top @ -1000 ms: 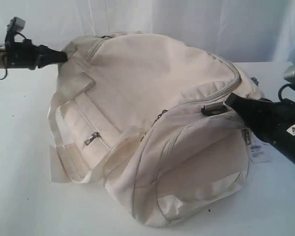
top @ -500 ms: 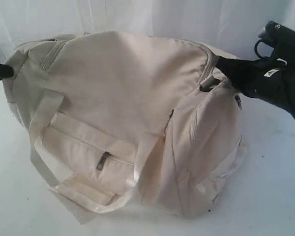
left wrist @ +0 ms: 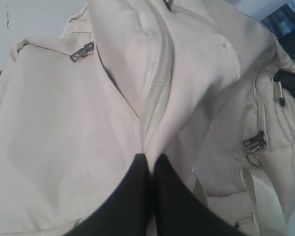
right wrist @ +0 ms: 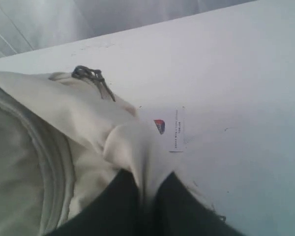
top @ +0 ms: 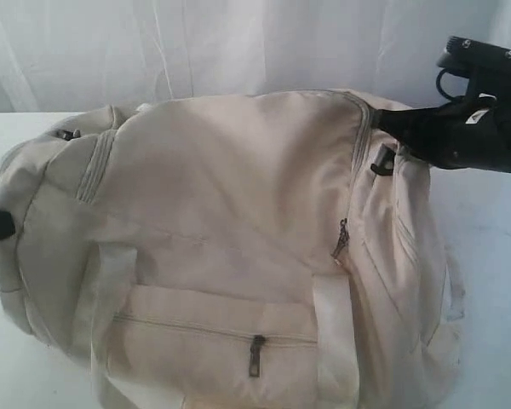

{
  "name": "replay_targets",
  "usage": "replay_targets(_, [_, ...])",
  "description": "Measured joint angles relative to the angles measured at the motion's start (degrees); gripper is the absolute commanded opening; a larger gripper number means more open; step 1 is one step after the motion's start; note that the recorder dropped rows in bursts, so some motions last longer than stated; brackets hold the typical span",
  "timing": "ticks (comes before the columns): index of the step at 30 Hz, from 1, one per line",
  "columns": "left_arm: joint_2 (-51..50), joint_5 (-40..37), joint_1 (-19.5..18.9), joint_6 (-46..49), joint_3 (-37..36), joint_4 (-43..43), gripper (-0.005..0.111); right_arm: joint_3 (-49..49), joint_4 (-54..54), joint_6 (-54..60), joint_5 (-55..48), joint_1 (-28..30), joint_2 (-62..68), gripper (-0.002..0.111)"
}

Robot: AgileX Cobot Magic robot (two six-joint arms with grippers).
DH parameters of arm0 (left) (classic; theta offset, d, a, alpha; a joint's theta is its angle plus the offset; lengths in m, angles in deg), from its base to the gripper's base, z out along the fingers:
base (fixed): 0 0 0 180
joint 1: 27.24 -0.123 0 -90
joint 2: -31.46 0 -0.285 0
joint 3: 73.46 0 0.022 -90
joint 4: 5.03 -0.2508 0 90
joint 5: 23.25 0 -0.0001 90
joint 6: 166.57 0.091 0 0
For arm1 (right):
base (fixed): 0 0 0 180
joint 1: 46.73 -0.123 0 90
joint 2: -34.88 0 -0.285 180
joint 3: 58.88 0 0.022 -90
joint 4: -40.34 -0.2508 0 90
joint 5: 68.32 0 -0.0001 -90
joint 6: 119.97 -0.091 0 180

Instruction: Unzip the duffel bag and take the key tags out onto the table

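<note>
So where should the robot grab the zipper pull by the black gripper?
Probably the lower end of the zipper pull, coming from below: it hangs down flat off the duffel bag, and the right gripper crowds the space above it.

The left gripper [left wrist: 150, 158] has its 2 black fingers pressed together, pinching a fold of the duffel bag [top: 238, 213]. The right gripper [right wrist: 145, 179], its arm reaching in roughly level, likewise clamps bag fabric between its 2 fingers.
</note>
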Motion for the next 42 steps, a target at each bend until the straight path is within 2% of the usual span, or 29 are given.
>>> replay_targets(6, [1.74, 0.1, 0.0, -0.11, -0.1, -0.64, 0.003, 2.43, 0.0, 1.45, -3.54, -4.39, 0.0, 0.0])
replay_targets(11, [1.84, -0.52, 0.0, -0.11, 0.55, -1.58, 0.028, 4.91, 0.0, 5.95, -8.5, -6.41, 0.0, 0.004])
replay_targets(14, [2.11, -3.1, 0.0, -0.25, 0.96, -0.09, 0.047, 5.75, 0.0, 6.8, -10.18, -6.55, 0.0, 0.02])
replay_targets(17, [2.31, -4.94, 0.0, -0.25, 1.29, 0.98, 0.061, 6.75, 0.0, 7.03, -11.36, -6.55, -0.23, 0.045])
replay_targets(19, [2.46, -6.35, 0.0, -0.25, 1.29, 1.24, 0.064, 7.35, 0.0, 7.03, -11.46, -6.64, -1.19, 0.064])
replay_targets(21, [2.46, -8.07, 0.0, 0.59, 1.29, 1.33, 0.064, 7.92, 0.0, 8.11, -11.81, -6.64, -2.86, 0.074])
replay_targets(24, [2.46, -9.64, 0.0, 2.08, 2.71, 1.33, 0.064, 9.1, 0.25, 10.95, -12.87, -6.78, -6.44, 0.075])
replay_targets(28, [2.46, -10.06, 0.0, 3.1, 5.42, 1.37, 0.064, 9.65, 3.59, 11.45, -19.47, -6.92, -11.02, 0.075])
replay_targets(34, [0.15, -10.06, 0.12, 3.34, 8.43, 1.37, 0.064, 9.65, 14.37, 3.55, -31.82, -6.92, -16.78, 0.075])
replay_targets(38, [-2.81, -10.06, 2.38, 4.51, 8.88, 1.61, 0.064, 9.65, 18.35, -1.72, -41.13, -6.92, -20.39, 0.075])
replay_targets(42, [-5.44, -11.22, 5.22, 6.5, 8.97, 1.61, 0.064, 8.05, 17.19, -3.42, -46.74, -6.92, -22.17, 0.075])
